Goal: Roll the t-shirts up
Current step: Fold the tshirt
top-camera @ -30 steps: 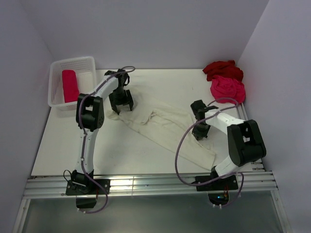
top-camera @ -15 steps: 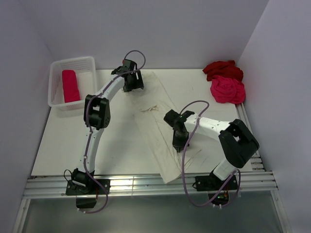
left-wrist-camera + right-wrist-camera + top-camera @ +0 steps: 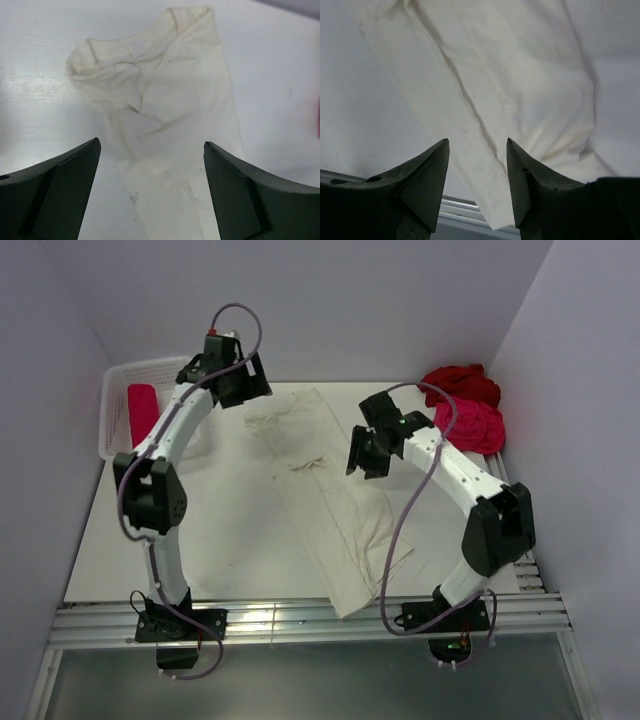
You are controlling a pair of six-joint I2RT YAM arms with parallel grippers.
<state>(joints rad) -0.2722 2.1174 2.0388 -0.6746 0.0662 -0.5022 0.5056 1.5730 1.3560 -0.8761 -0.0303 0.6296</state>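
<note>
Along the table's middle the cream shirt is laid as a long folded strip, from a crumpled far end to the near edge. Over that far end the left gripper is held, and above mid-strip the right gripper; both are seen with jaws apart, empty. Soft, light, limp cloth is expected, so both corners of one end should be pinched.

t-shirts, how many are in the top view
4: cream-white t-shirt along the table's middle; dark red t-shirt, far right corner; hot pink t-shirt before it; pink-red roll in the basket. More could hide beneath.
</note>
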